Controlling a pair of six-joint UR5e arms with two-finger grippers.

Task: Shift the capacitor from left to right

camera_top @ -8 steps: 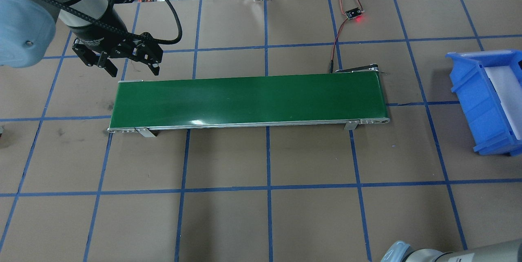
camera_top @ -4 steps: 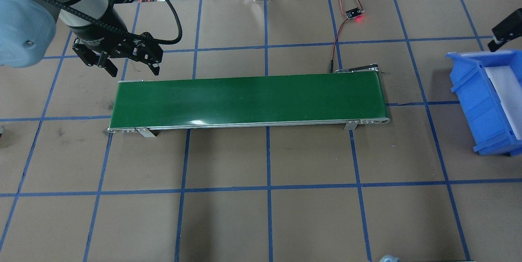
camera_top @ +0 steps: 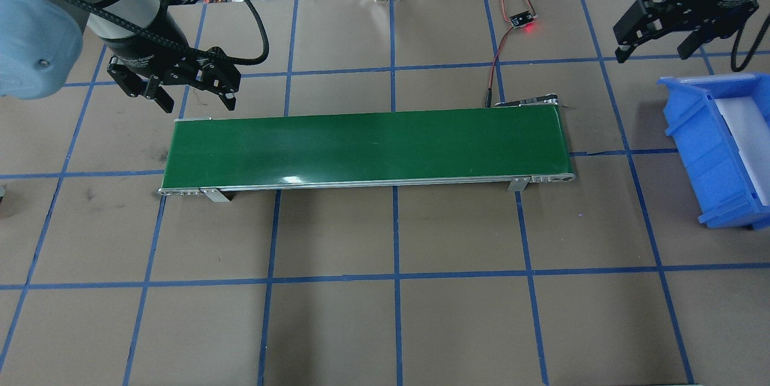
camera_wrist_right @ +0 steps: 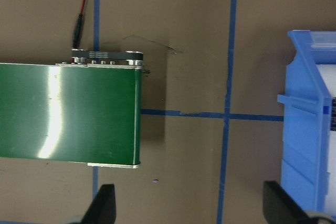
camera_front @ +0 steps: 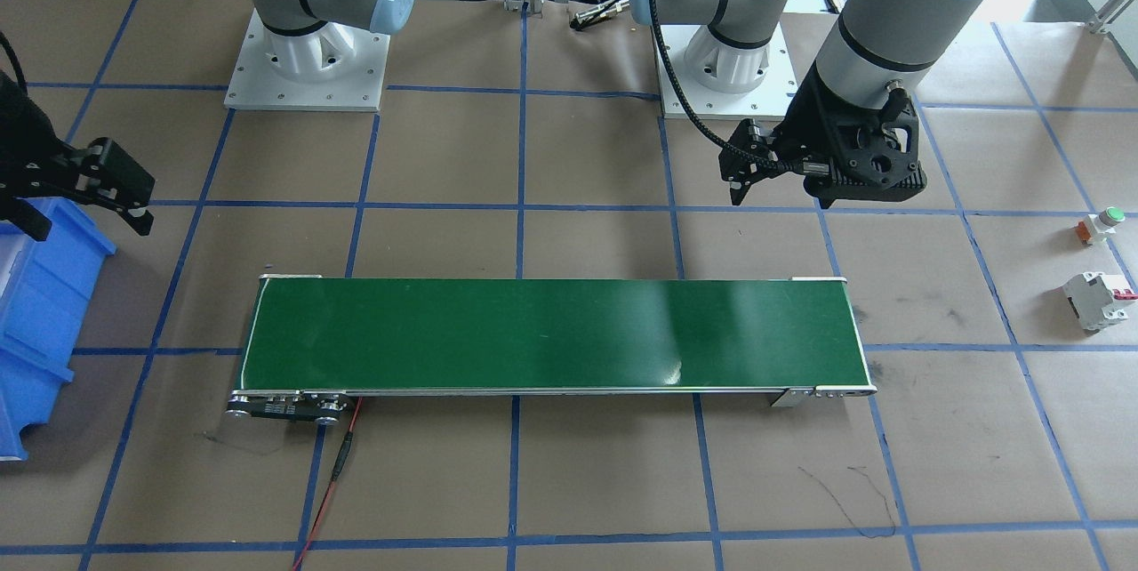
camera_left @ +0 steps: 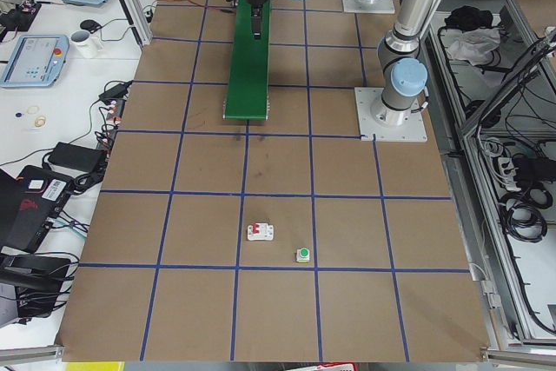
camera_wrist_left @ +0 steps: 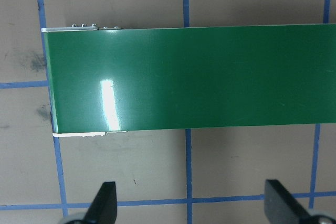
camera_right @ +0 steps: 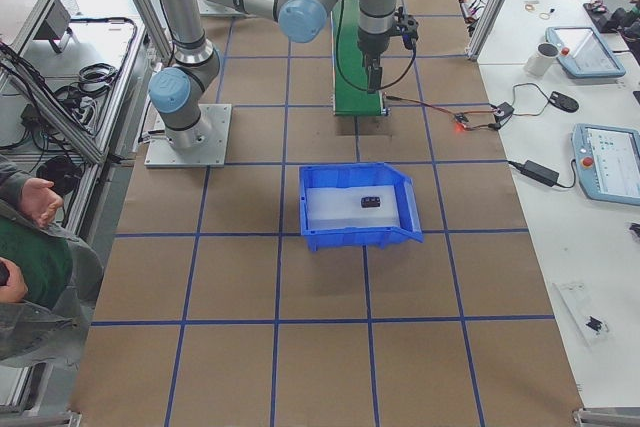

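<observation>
The capacitor (camera_right: 371, 202) is a small black piece lying on the white floor of the blue bin (camera_right: 345, 236); only the exterior right view shows it whole. My right gripper (camera_top: 654, 52) is open and empty, hovering beyond the bin's (camera_top: 701, 139) far left corner, between it and the belt's right end. Its view (camera_wrist_right: 191, 205) shows bare table between the belt end and the bin wall (camera_wrist_right: 310, 145). My left gripper (camera_top: 187, 99) is open and empty, just behind the left end of the green conveyor belt (camera_top: 367, 147). Its view (camera_wrist_left: 191, 205) shows that belt end bare.
A white breaker with a red lever (camera_front: 1098, 300) and a green-capped push button (camera_front: 1101, 224) stand on the table on my left side. A small sensor board with a red light (camera_top: 522, 20) and its wires lie behind the belt's right end.
My right gripper has come in from the right edge and moved left, away from the bin, staying open. The left arm has not moved.
</observation>
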